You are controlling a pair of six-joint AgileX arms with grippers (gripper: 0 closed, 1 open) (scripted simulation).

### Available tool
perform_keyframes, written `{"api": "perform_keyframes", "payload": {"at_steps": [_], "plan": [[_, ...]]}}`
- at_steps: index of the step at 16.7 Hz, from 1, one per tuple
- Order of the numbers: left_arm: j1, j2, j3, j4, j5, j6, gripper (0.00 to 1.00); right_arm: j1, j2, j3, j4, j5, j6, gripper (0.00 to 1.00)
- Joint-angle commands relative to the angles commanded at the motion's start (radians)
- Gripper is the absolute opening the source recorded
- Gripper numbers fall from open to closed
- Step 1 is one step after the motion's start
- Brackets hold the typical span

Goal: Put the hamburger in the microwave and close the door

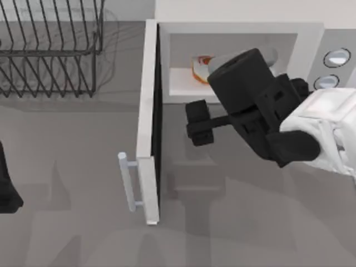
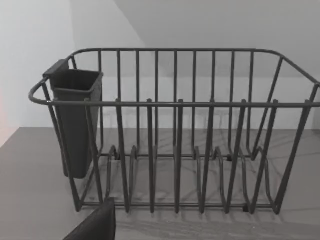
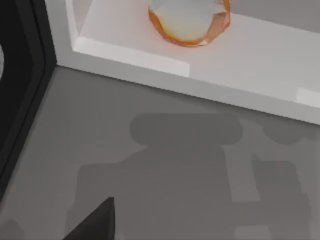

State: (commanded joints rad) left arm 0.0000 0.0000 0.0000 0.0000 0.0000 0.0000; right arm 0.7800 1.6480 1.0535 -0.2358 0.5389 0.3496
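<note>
The hamburger (image 1: 200,68) lies on the floor of the microwave (image 1: 239,29) cavity, near its front left corner, and nothing holds it. In the right wrist view the hamburger (image 3: 190,22) sits just behind the cavity's front lip. My right gripper (image 1: 197,122) hovers over the table just in front of the cavity, open and empty, pointing toward the door. The door (image 1: 147,111) stands swung wide open to the left of the cavity, its silver bar handle (image 1: 129,183) facing left. My left gripper (image 1: 6,186) is parked at the table's left edge, open.
A black wire dish rack (image 1: 50,50) stands at the back left, and the left wrist view faces this rack (image 2: 175,130) with a dark cup (image 2: 75,120) hung on its end. Two round knobs (image 1: 337,57) sit on the microwave's right panel. The door's dark inner face (image 3: 20,75) borders the right gripper's space.
</note>
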Motion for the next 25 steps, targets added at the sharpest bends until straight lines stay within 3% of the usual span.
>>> {"api": "perform_keyframes", "payload": {"at_steps": [4,16,20,25], "plan": [[0.000,0.000,0.000,0.000,0.000,0.000,1.00,-0.132,-0.278,-0.187,0.037,-0.093,-0.059,1.00],[0.000,0.000,0.000,0.000,0.000,0.000,1.00,-0.643,-1.458,-0.907,0.170,-0.446,-0.286,1.00],[0.000,0.000,0.000,0.000,0.000,0.000,1.00,-0.763,-1.627,-1.039,0.226,-0.527,-0.342,1.00],[0.000,0.000,0.000,0.000,0.000,0.000,1.00,-0.780,-1.648,-1.054,0.236,-0.539,-0.350,1.00]]}}
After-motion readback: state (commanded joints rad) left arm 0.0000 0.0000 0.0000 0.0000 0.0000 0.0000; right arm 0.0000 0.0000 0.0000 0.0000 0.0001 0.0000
